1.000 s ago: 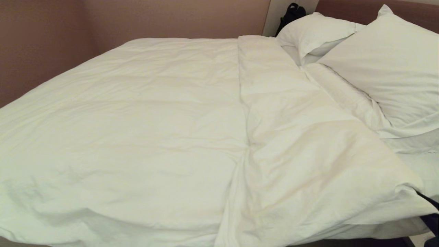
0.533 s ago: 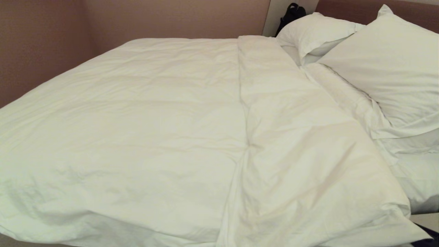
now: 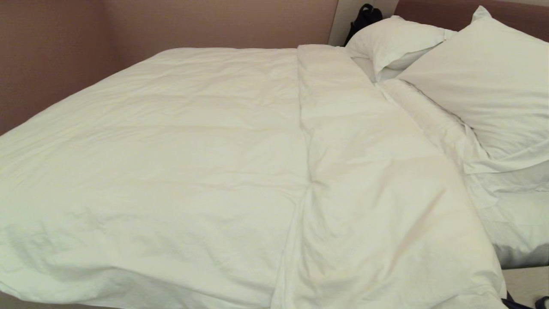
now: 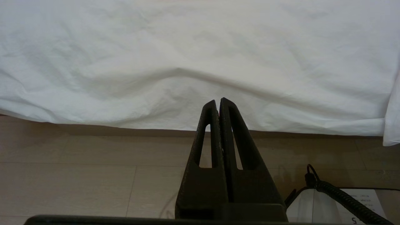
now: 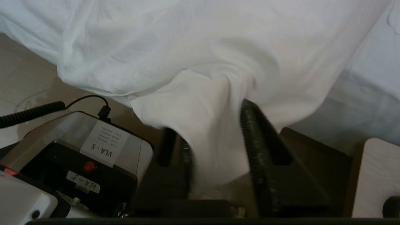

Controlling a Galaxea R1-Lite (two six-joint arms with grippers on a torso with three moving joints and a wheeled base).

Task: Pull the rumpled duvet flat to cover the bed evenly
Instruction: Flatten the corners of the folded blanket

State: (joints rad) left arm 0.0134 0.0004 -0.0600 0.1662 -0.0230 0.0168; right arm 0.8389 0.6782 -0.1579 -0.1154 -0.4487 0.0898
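Note:
The white duvet [image 3: 193,150] covers most of the bed [image 3: 525,223], with a long fold running down its middle. Its near right corner [image 5: 206,125] hangs over the bed's near edge. My right gripper [image 5: 215,125] is at that corner with its fingers apart and the cloth hanging loosely between them. My left gripper [image 4: 217,101] is shut on nothing, held low over the floor, just short of the duvet's hanging near edge [image 4: 187,106]. Neither gripper shows clearly in the head view.
Two white pillows [image 3: 493,81] [image 3: 394,40] lean on the brownish headboard [image 3: 433,13] at the right. A black bag [image 3: 364,15] stands behind them. Pale wooden floor [image 4: 78,175] runs along the near edge. My own base box [image 5: 78,150] sits beside the right gripper.
The duvet's near right corner has slid toward the near edge and dropped out of the head view. More of the sheet below the pillows lies uncovered.

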